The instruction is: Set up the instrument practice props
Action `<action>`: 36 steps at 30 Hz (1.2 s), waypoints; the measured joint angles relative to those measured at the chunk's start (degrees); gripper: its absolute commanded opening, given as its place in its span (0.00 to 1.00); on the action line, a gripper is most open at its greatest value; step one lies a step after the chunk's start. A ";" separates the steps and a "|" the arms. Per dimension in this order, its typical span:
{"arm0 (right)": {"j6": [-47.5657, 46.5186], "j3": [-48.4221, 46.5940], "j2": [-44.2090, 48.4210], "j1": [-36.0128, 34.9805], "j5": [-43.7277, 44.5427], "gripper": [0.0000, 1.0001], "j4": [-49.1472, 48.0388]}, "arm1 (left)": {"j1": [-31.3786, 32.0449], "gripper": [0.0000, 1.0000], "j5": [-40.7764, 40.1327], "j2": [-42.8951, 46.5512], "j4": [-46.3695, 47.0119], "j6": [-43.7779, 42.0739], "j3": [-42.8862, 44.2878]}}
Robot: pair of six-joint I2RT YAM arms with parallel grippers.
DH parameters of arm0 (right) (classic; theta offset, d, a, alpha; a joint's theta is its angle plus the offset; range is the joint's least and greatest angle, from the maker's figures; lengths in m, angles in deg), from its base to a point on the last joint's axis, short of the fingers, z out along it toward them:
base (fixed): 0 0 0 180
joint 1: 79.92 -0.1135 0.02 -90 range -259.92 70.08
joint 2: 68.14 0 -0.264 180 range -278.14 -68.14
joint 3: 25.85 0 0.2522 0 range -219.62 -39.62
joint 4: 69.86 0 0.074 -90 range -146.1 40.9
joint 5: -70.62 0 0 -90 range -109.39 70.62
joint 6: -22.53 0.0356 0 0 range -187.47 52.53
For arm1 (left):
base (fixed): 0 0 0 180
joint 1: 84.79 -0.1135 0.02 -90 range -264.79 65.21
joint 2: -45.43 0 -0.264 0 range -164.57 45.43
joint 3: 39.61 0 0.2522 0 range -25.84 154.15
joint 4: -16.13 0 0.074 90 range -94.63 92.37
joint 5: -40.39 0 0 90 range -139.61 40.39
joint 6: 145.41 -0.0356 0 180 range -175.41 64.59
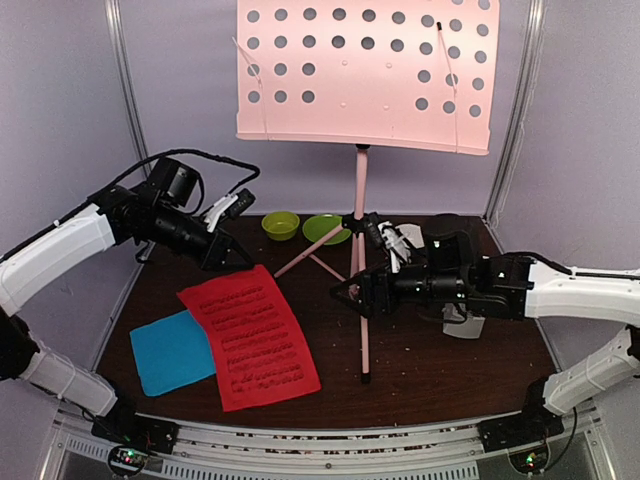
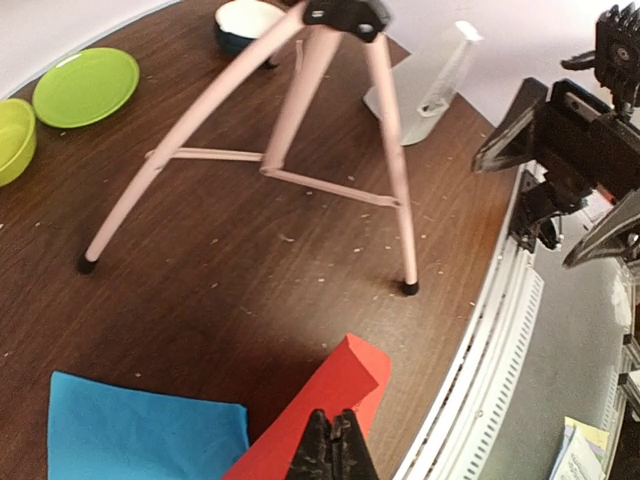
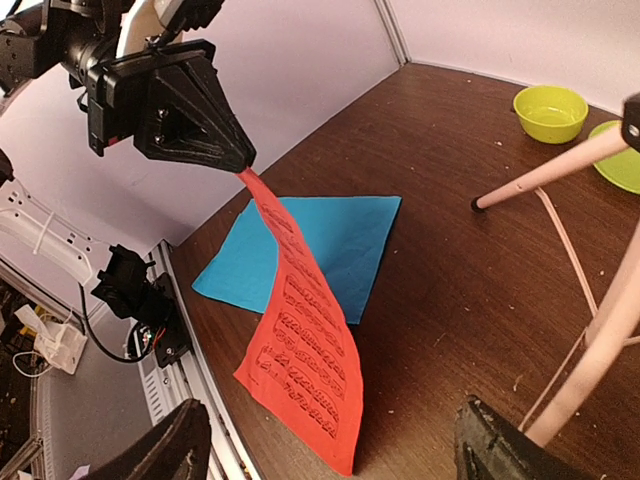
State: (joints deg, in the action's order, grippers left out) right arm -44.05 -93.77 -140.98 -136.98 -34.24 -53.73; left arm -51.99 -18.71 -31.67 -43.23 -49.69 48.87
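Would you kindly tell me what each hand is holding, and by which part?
The left hand is shut on the red sheet-music page at its far end; the right hand is open, holding nothing.

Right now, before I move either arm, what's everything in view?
Music stand: one, pale pink, rear centre.
Red page: one, red, far end held up, rest on the table.
Cyan page: one, cyan, flat, front left.
Green bowl: one, lime, rear.
Green plate: one, lime, beside the bowl.
Small bowl: one, white and dark, rear.
Metronome: one, white, rear right.
Table: one, dark brown.
Left gripper: shut on the red page.
Right gripper: open, by the stand's pole.
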 measured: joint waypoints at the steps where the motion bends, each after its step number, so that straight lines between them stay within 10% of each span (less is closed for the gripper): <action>1: -0.24 -0.90 -0.83 -0.72 0.42 0.85 0.00 | 1.01 0.00 0.17 0.04 -0.02 0.22 0.33; 15: -5.03 -12.15 -17.94 -7.21 5.05 0.83 -0.74 | 6.60 0.00 0.50 0.07 -1.16 1.70 4.09; 23: -5.25 -9.33 -14.56 -7.26 5.57 0.81 0.31 | 1.18 0.67 -0.42 1.95 -0.46 2.34 -9.11; 36: -9.60 -10.95 -21.11 -13.55 3.19 0.50 6.43 | -8.63 0.71 9.09 -9.60 0.96 1.36 -17.46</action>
State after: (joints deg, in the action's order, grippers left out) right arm -53.65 -104.72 -162.09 -150.53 -31.05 -47.30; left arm -60.63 -9.62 -41.26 -42.27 -48.34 31.41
